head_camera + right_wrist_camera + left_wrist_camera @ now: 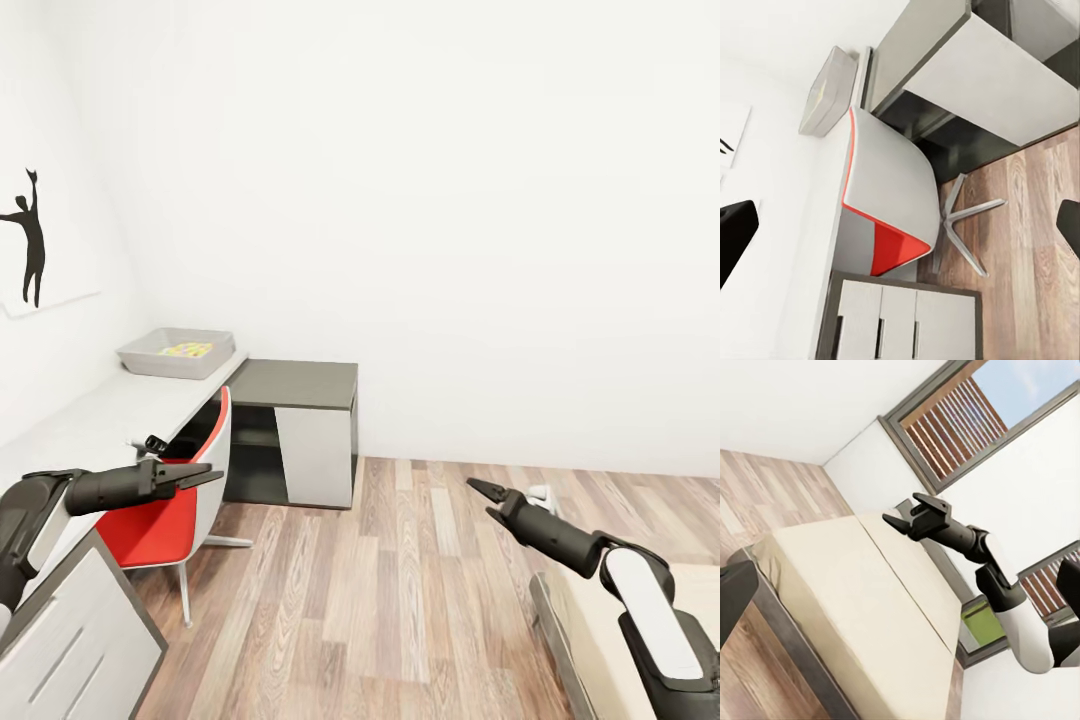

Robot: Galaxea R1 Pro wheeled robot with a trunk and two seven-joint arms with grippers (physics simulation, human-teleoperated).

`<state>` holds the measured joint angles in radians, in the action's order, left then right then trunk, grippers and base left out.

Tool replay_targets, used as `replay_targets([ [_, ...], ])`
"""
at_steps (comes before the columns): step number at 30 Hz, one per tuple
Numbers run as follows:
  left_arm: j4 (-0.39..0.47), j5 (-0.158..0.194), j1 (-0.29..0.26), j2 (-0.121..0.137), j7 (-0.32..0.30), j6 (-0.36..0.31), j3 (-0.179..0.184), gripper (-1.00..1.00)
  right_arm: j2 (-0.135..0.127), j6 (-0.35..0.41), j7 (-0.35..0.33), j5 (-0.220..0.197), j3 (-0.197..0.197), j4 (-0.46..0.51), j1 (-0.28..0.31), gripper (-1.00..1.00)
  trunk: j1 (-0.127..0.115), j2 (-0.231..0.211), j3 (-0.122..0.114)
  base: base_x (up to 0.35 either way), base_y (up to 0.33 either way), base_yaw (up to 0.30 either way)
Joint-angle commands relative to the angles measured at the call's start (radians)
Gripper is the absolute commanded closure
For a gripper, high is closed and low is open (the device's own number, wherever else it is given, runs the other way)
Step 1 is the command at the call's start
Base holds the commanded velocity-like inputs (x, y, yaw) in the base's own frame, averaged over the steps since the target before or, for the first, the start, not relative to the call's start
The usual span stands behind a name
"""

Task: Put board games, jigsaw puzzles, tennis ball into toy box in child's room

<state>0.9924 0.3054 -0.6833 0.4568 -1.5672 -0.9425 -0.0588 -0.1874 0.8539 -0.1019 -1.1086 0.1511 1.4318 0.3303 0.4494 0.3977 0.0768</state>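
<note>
So the toy box (176,353) sits at the far end of the tabletop (100,415), tucked near the wall corner, and we can make out bright yellow and multicolour stuff inside it, too small to tell exactly which toys. Its long side runs across the tabletop, with one short end right by the edge where the lower dark grey unit (296,385) begins.

The red-and-white swivel chair (175,500) is pushed up against the tabletop, just behind our left pincer (205,477), which looks open with nothing in it. Our right pincer (487,500) has its fingers slightly apart, also empty, hovering over the wood plank floor (400,590). The bed (862,607) is bare cream mattress, its corner beside our right arm. There's plenty of open floor between chair and bed.
</note>
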Motion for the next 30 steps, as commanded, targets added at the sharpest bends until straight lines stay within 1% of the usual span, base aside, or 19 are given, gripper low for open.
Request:
replay_targets([
  [1, 0.000, 0.000, -0.001, -0.001, -0.004, -0.011, 0.001, -1.00, 0.002, -0.010, -0.006, 0.015, 0.000, -0.001, 0.001, -1.00, 0.001, 0.002, 0.002, -0.003, 0.002, -0.001],
  [3, 0.000, -0.001, -0.001, -0.002, -0.004, -0.013, 0.003, -1.00, 0.005, -0.032, -0.003, 0.039, -0.002, -0.002, 0.001, -1.00, 0.001, 0.002, 0.002, -0.001, 0.001, 0.000],
  [5, 0.000, -0.002, -0.001, -0.007, 0.011, -0.014, 0.008, -1.00, 0.013, -0.049, 0.004, 0.095, -0.005, -0.004, 0.002, -1.00, 0.001, 0.002, 0.002, 0.000, 0.000, 0.000],
  [9, 0.000, -0.003, -0.001, -0.020, 0.146, -0.015, 0.013, -1.00, 0.059, -0.058, 0.019, 0.225, -0.061, -0.034, 0.004, -1.00, 0.001, 0.002, 0.002, 0.000, 0.000, 0.000],
  [11, 0.000, -0.003, -0.001, -0.049, 0.247, -0.016, 0.017, -1.00, 0.093, -0.060, 0.066, 0.294, -0.086, -0.083, 0.009, -1.00, 0.001, 0.002, 0.002, 0.000, 0.000, 0.000],
  [12, 0.000, -0.003, -0.001, -0.058, 0.272, -0.016, 0.018, -1.00, 0.103, -0.061, 0.085, 0.308, -0.090, -0.098, 0.012, -1.00, 0.001, 0.002, 0.002, 0.000, 0.000, 0.000],
  [14, 0.000, -0.004, -0.002, -0.099, 0.373, -0.016, 0.021, -1.00, 0.145, -0.061, 0.175, 0.347, -0.099, -0.159, 0.034, -1.00, 0.001, 0.002, 0.002, 0.000, 0.000, 0.000],
  [16, 0.000, -0.004, -0.002, -0.132, 0.451, -0.016, 0.023, -1.00, 0.173, -0.060, 0.250, 0.361, -0.103, -0.203, 0.053, -1.00, 0.001, 0.002, 0.002, 0.000, 0.000, 0.000],
  [18, 0.000, -0.004, -0.002, -0.176, 0.569, -0.016, 0.025, -1.00, 0.200, -0.060, 0.344, 0.372, -0.106, -0.260, 0.080, -1.00, 0.001, 0.002, 0.002, 0.000, 0.000, 0.000],
  [19, 0.000, -0.005, -0.002, -0.187, 0.601, -0.016, 0.025, -1.00, 0.206, -0.060, 0.365, 0.373, -0.108, -0.275, 0.088, -1.00, 0.001, 0.002, 0.002, 0.000, 0.000, 0.000],
  [21, -0.002, -0.005, -0.002, -0.232, 0.745, -0.015, 0.026, -1.00, 0.226, -0.064, 0.431, 0.378, -0.118, -0.350, 0.122, -1.00, 0.001, 0.002, 0.002, 0.000, 0.000, 0.000],
  [22, -0.003, -0.004, -0.002, -0.245, 0.785, -0.015, 0.026, -1.00, 0.229, -0.068, 0.443, 0.379, -0.122, -0.374, 0.133, -1.00, 0.001, 0.002, 0.002, 0.000, 0.000, 0.000],
  [24, -0.031, -0.007, -0.004, -0.299, 0.961, 0.002, 0.026, -1.00, 0.236, -0.103, 0.472, 0.381, -0.137, -0.491, 0.184, -1.00, 0.001, 0.002, 0.002, 0.000, 0.000, 0.000],
  [25, -0.044, -0.009, -0.005, -0.313, 1.007, 0.013, 0.026, -1.00, 0.237, -0.116, 0.477, 0.382, -0.140, -0.524, 0.198, -1.00, 0.001, 0.002, 0.002, 0.000, 0.000, 0.000],
  [26, -0.077, -0.013, -0.008, -0.340, 1.101, 0.043, 0.027, -1.00, 0.240, -0.161, 0.485, 0.382, -0.150, -0.632, 0.241, -1.00, 0.001, 0.002, 0.002, 0.000, 0.000, 0.000],
  [27, -0.141, -0.017, -0.010, -0.383, 1.237, 0.105, 0.027, -1.00, 0.243, -0.196, 0.488, 0.383, -0.158, -0.707, 0.268, -1.00, 0.001, 0.002, 0.002, 0.000, 0.000, 0.000],
  [28, -0.169, -0.019, -0.011, -0.398, 1.281, 0.130, 0.027, -1.00, 0.244, -0.215, 0.489, 0.383, -0.162, -0.746, 0.281, -1.00, 0.001, 0.002, 0.002, 0.000, 0.000, 0.000],
  [29, -0.230, -0.027, -0.011, -0.427, 1.367, 0.190, 0.028, -1.00, 0.247, -0.256, 0.491, 0.383, -0.172, -0.820, 0.306, -1.00, 0.001, 0.002, 0.002, 0.000, 0.000, 0.000],
  [30, -0.265, -0.033, -0.012, -0.441, 1.409, 0.222, 0.029, -1.00, 0.249, -0.277, 0.491, 0.383, -0.178, -0.855, 0.318, -1.00, 0.001, 0.002, 0.002, 0.000, 0.000, 0.000],
])
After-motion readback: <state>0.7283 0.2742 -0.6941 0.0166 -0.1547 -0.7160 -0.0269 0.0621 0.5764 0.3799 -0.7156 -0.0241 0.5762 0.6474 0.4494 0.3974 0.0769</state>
